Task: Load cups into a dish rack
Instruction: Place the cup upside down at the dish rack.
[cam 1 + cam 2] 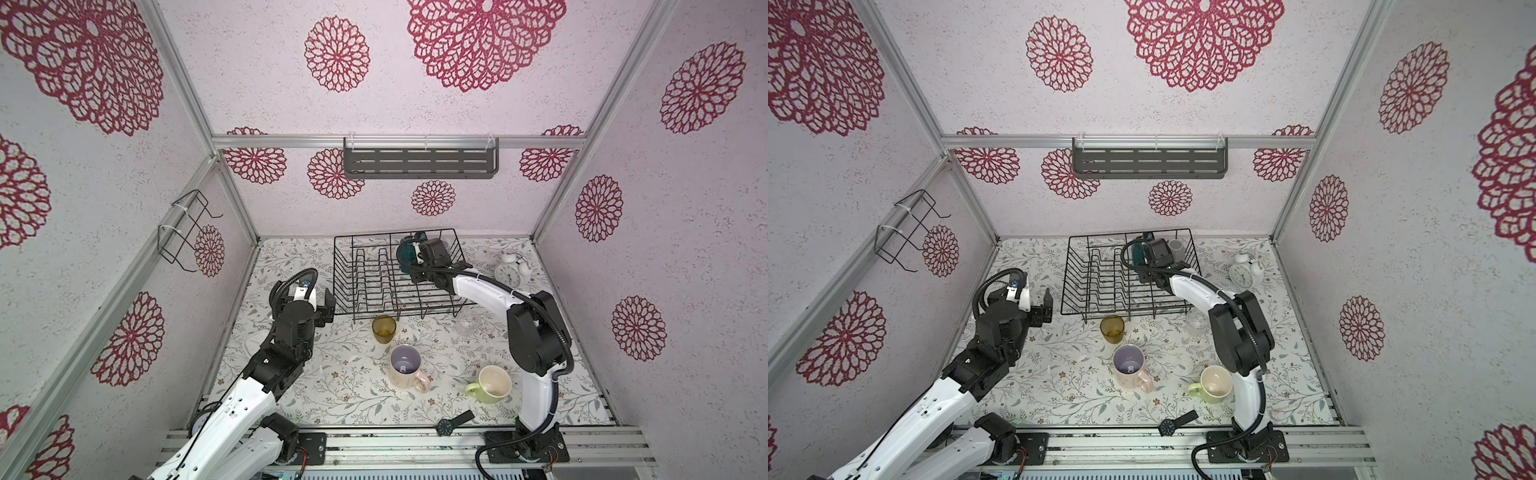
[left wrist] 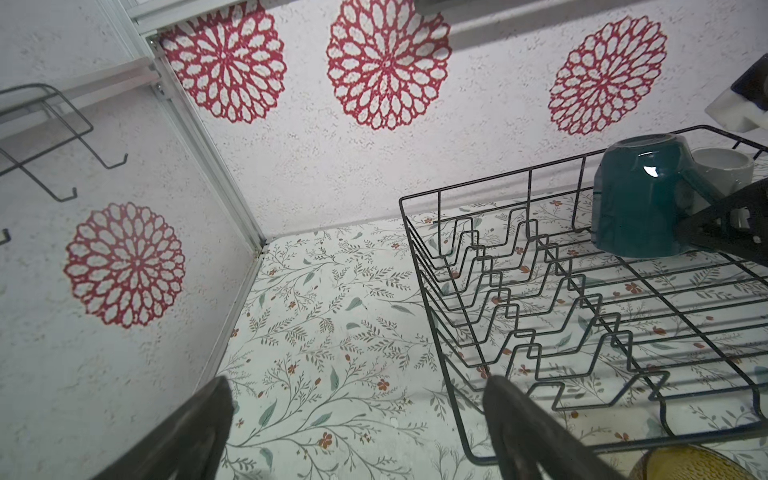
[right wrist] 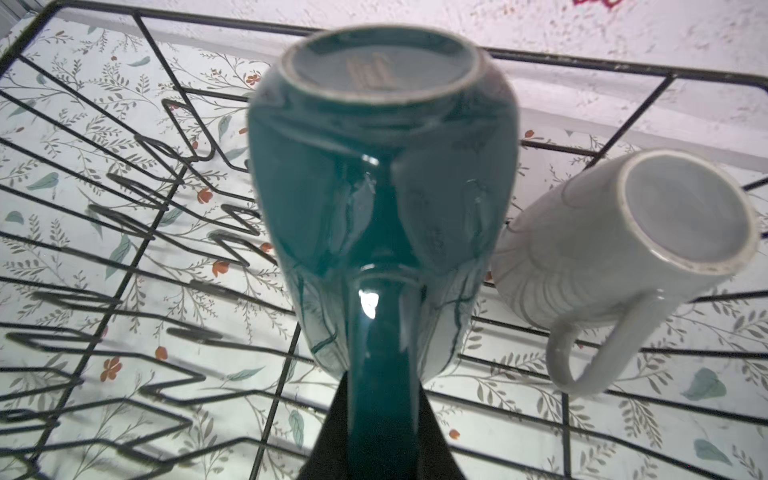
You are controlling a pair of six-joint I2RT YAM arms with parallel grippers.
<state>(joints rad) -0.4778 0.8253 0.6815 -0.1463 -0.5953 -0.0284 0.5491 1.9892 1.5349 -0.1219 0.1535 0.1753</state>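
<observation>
The black wire dish rack (image 1: 335,274) (image 1: 1065,274) (image 2: 498,176) (image 3: 208,19) stands at the back of the table. My right gripper (image 1: 417,255) (image 3: 381,386) is shut on the handle of the dark teal mug (image 1: 405,254) (image 1: 1136,251) (image 2: 636,208) (image 3: 382,166), held mouth-down inside the rack; whether it touches the wires I cannot tell. A white mug (image 1: 1176,246) (image 2: 723,166) (image 3: 623,232) lies upside down beside it. In front of the rack are an amber tumbler (image 1: 383,328), a clear glass (image 1: 467,326), a pink mug (image 1: 405,368) and a green mug (image 1: 492,384). My left gripper (image 1: 328,309) (image 2: 361,386) hangs open and empty by the rack's left side.
A white alarm clock (image 1: 509,270) stands right of the rack. A black wristwatch (image 1: 451,424) lies at the table's front edge. On the back wall hangs a grey slotted shelf (image 1: 419,162), on the left wall a wire bracket (image 1: 187,232).
</observation>
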